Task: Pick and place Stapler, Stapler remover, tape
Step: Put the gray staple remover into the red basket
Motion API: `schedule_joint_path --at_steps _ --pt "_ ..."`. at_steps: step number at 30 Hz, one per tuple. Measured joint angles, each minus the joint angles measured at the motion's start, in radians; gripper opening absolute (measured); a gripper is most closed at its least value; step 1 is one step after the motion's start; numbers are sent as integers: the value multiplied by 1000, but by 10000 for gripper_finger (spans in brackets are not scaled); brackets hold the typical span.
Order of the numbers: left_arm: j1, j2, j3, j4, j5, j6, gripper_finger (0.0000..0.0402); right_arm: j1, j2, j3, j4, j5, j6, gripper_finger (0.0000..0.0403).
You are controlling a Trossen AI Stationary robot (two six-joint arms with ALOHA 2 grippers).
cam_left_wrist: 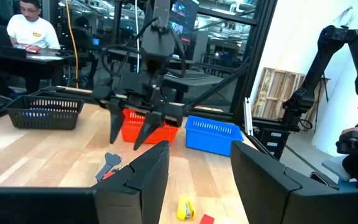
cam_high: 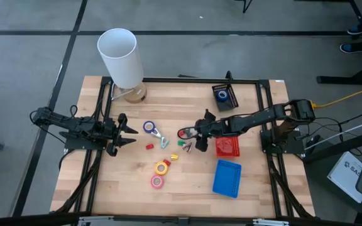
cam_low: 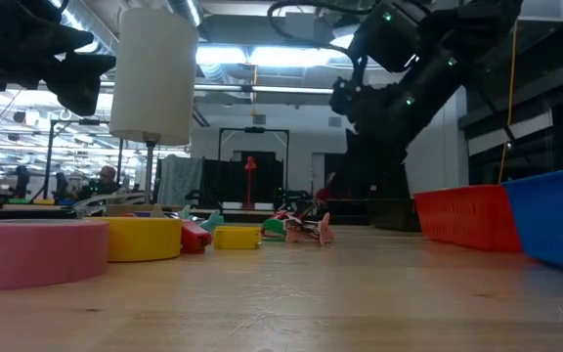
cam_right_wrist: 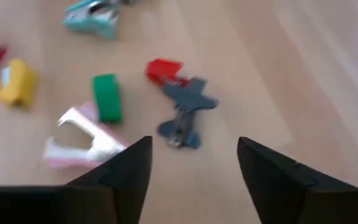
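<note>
My right gripper (cam_high: 192,135) (cam_right_wrist: 194,146) hovers open above a cluster of small items at mid-table, fingers pointing down, touching nothing. Below it lie a grey staple remover (cam_right_wrist: 184,113) with a red piece beside it, a green stapler (cam_right_wrist: 106,96), a pink staple remover (cam_right_wrist: 82,142) and a yellow stapler (cam_right_wrist: 14,81). A teal staple remover (cam_high: 163,140) and a blue tape roll (cam_high: 149,127) lie further left. Yellow tape (cam_high: 162,167) and pink tape (cam_high: 158,181) lie flat nearer the front. My left gripper (cam_high: 131,135) (cam_left_wrist: 201,155) waits open at the left, level.
A red basket (cam_high: 227,145) and a blue basket (cam_high: 227,177) sit right of the cluster. A black basket (cam_high: 224,95) holding a blue tape roll stands at the far side. A tall white cylinder (cam_high: 121,56) stands at the far left corner. A person (cam_left_wrist: 30,25) sits beyond the table.
</note>
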Motion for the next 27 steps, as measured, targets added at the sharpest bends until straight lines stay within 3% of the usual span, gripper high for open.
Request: schedule_joint_path --at_steps 6,12,19,23,27 --pt "0 0 0 0 0 0 169 0 33 -1 24 67 14 277" --pt "0 0 0 0 0 0 169 3 131 -1 185 6 17 280" --pt "0 0 0 0 0 0 169 -5 163 24 211 37 53 280" --pt "0 0 0 0 0 0 169 -20 185 34 206 38 70 265" --pt "0 0 0 0 0 0 169 -22 193 41 208 38 72 224"
